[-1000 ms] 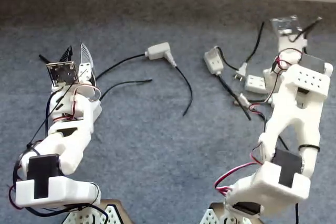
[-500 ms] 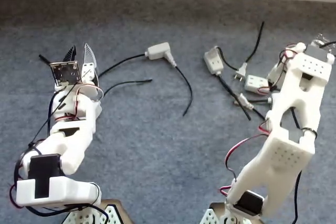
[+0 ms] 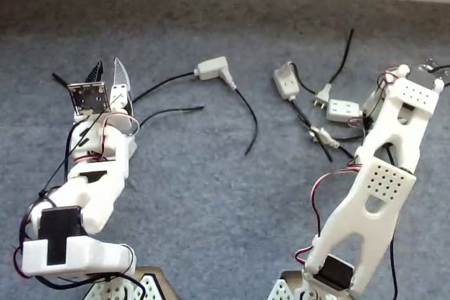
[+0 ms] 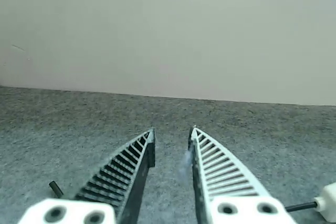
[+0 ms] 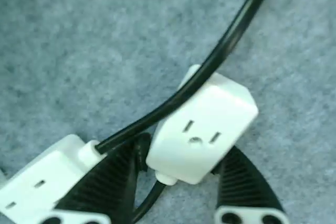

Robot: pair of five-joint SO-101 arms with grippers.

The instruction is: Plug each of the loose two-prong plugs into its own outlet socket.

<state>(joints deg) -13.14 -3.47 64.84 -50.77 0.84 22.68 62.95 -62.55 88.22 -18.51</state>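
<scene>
Within the last second the right arm has unfolded and dropped onto the cluster at the right of the high view. The right gripper [image 5: 184, 150] now sits with its jaws open astride a white outlet socket [image 5: 202, 129]. The left gripper [image 4: 170, 132], jaws open and empty, has barely shifted, and a two-prong plug [image 3: 323, 94] lies loose at mid-right, so I judge that plugging is not finished.
</scene>
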